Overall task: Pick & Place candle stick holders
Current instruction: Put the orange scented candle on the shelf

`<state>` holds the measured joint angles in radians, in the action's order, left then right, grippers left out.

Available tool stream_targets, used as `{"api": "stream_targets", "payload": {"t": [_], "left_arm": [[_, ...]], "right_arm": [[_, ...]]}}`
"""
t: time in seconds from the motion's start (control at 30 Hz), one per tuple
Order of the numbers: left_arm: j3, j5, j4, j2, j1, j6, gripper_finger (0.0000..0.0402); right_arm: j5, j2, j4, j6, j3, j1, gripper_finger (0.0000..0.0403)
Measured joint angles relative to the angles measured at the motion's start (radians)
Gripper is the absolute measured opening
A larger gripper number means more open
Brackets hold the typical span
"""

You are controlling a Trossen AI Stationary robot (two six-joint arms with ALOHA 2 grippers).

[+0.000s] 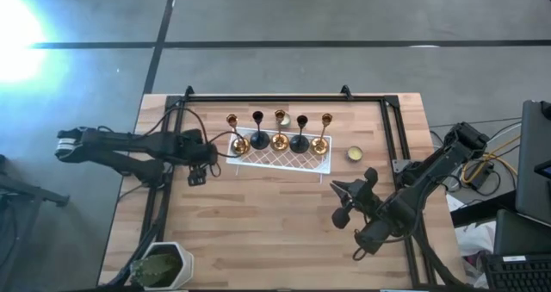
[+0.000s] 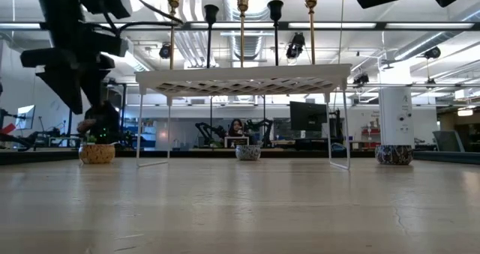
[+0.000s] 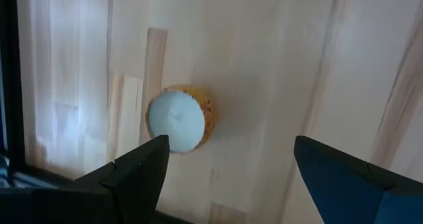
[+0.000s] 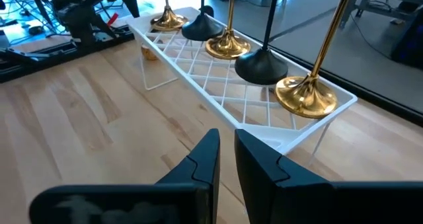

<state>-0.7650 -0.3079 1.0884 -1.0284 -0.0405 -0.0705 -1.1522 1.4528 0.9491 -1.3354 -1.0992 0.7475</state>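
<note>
**Standing five holders in a row on the raised tray**

Showing all five candle stick holders (image 1: 279,133) upright on the white lattice tray (image 1: 320,165) at the far middle of the surface (image 1: 258,232) — stems vertical, row running left to right. The left gripper (image 1: 200,164) hangs just beside the tray's left end, fingers spread wide and empty, above a tealight (image 3: 177,120). The right gripper (image 1: 343,201) — fingers nearly together, holding nothing — waits nearer, right of centre. The left arm is closer to the row.
</note>
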Motion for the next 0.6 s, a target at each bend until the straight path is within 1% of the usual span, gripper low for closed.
{"api": "stream_targets", "payload": {"t": [0.2,0.37,0.6], "left_arm": [[0.000,0.004,0.061,0.044,-0.004,-0.082,0.0328],[0.005,0.007,0.070,0.092,-0.005,-0.155,0.0328],[0.078,0.049,0.126,0.130,-0.006,-0.333,0.0328]], "right_arm": [[0.005,0.000,-0.010,0.000,0.000,0.000,0.0043],[0.008,0.000,-0.012,0.000,0.000,0.000,0.0043],[0.009,0.000,-0.013,0.001,0.002,0.000,0.0043]]}}
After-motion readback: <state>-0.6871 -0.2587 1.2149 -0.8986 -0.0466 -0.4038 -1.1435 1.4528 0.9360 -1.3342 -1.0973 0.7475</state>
